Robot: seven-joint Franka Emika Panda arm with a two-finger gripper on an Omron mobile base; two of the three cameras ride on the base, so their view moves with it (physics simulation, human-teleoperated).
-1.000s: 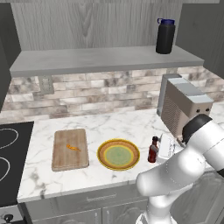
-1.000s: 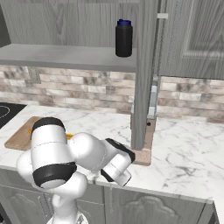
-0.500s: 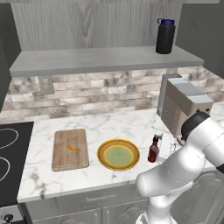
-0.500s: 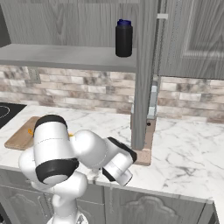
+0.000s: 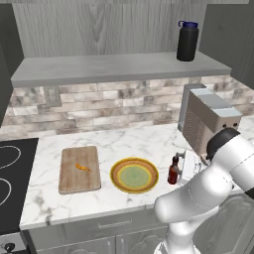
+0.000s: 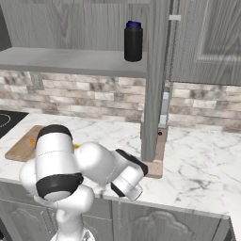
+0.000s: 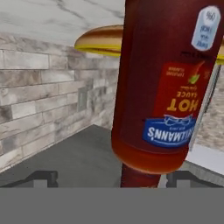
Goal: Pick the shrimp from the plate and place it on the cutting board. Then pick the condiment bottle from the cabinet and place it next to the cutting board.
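Observation:
The shrimp (image 5: 82, 167) lies on the light wooden cutting board (image 5: 78, 179), left of the yellow-rimmed plate (image 5: 134, 175). The dark red condiment bottle (image 5: 173, 170) stands upright on the marble counter just right of the plate, so the plate lies between it and the board. My gripper (image 5: 181, 167) is at the bottle's right side, open. The hand view is rolled upside down. In it the bottle (image 7: 162, 83) looms close between my spread fingertips (image 7: 43, 177), apart from both, with the plate (image 7: 98, 40) beyond. The grey cabinet shelf (image 5: 114, 67) runs above the counter.
A black cylindrical bottle with a blue lid (image 5: 187, 41) stands on the shelf's right end. A boxy grey appliance (image 5: 208, 119) sits on the counter right behind my hand. A black cooktop (image 5: 12, 173) borders the counter on the left. My own arm (image 6: 94, 164) covers the counter's front.
My fingers are open around the condiment bottle, which stays standing where it was. The arm has shifted only slightly.

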